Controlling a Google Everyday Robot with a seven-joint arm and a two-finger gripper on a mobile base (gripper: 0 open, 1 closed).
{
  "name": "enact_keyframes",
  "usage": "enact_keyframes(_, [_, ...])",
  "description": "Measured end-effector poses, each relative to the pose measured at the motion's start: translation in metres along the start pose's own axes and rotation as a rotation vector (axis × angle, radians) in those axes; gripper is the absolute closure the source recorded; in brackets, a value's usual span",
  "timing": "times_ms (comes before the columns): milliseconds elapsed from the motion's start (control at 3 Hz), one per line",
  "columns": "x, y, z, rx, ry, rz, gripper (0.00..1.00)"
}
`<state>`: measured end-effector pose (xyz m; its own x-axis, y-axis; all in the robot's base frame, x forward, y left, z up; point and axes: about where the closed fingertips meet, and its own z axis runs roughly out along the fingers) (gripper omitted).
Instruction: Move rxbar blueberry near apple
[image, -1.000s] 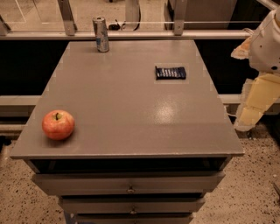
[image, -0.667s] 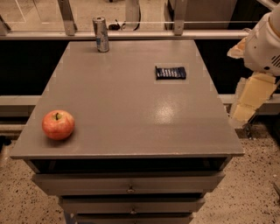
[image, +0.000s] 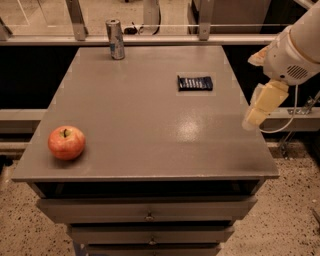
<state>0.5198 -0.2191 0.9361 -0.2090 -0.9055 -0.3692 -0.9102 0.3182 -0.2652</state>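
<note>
One end effector (image: 252, 117) at table (image: 150, 115) edge

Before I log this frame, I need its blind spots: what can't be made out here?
All in the camera view:
- The rxbar blueberry: lettering too small to read.
- The can: label blurred.
- The arm: cut off by the top and right edges; only its lower end shows, beside the table's right edge.
- The drawers: contents hidden behind closed fronts.
- The apple: far side hidden by itself.
</note>
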Motion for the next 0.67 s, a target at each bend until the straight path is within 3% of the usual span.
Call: enact_keyframes(667, [-0.009,-0.062,0.068,0.013,-0.153,0.075,0.0])
